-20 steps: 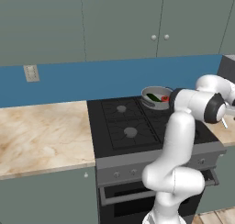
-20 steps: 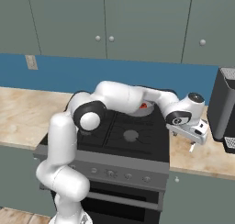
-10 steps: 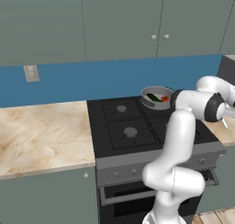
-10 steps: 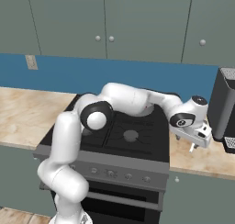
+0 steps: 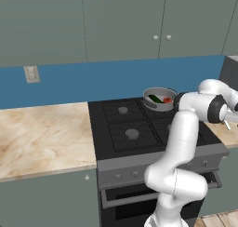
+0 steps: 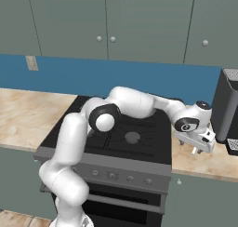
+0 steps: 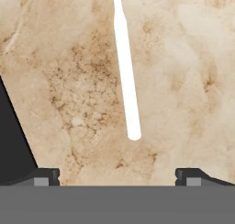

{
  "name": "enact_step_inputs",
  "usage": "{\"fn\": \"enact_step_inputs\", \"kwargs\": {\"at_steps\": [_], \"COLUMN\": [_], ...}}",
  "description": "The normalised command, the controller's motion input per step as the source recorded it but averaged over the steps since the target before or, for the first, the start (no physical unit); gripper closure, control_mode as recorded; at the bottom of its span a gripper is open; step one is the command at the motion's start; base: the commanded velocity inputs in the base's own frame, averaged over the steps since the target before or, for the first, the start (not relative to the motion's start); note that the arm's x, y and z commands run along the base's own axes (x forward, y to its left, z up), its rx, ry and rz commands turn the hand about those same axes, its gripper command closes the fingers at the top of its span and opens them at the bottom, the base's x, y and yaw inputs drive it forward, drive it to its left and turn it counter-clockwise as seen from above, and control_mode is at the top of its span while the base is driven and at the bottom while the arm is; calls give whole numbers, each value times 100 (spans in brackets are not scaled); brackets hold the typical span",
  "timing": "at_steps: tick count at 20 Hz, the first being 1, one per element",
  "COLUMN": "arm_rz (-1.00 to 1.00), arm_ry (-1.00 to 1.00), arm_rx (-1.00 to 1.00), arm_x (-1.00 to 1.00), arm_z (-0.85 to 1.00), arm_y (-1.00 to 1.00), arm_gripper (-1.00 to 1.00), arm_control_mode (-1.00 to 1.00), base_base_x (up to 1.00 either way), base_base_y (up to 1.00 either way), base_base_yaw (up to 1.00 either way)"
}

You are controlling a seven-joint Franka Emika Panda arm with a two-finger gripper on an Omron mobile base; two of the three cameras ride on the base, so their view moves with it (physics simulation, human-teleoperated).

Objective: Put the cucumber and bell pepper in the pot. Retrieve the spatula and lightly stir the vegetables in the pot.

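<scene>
Hand view: your jaws stand released above the counter (image 7: 183, 81), straddling the spatula (image 7: 127, 81) for pickup, because cucumber (image 5: 155, 99) and pepper (image 5: 167, 100) already lie in the pot (image 5: 159, 93).

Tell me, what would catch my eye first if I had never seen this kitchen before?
Probably the big white robot arm that bends across the black stove toward the marble counter on the right. In the hand view its gripper hangs open over a slim white spatula lying on that counter. At the back of the stove sits the grey pot, with the green cucumber and red bell pepper already inside.
</scene>
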Motion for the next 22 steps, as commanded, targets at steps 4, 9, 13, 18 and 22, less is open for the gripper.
{"fn": "enact_step_inputs", "kwargs": {"at_steps": [4,9,13,18,22], "arm_rz": [0,1,2,1,0], "arm_ry": [1,2,4,2,0], "arm_rx": [0,0,1,2,1], "arm_x": [6,14,31,6,0], "arm_z": [-11,-4,-7,0,0], "arm_y": [0,-1,-8,-7,-1], "arm_gripper": [-100,-100,-100,-100,-100], "arm_control_mode": [-100,-100,-100,-100,-100], "base_base_x": [0,0,0,0,0], "base_base_y": [0,0,0,0,0], "base_base_yaw": [0,0,0,0,0]}}
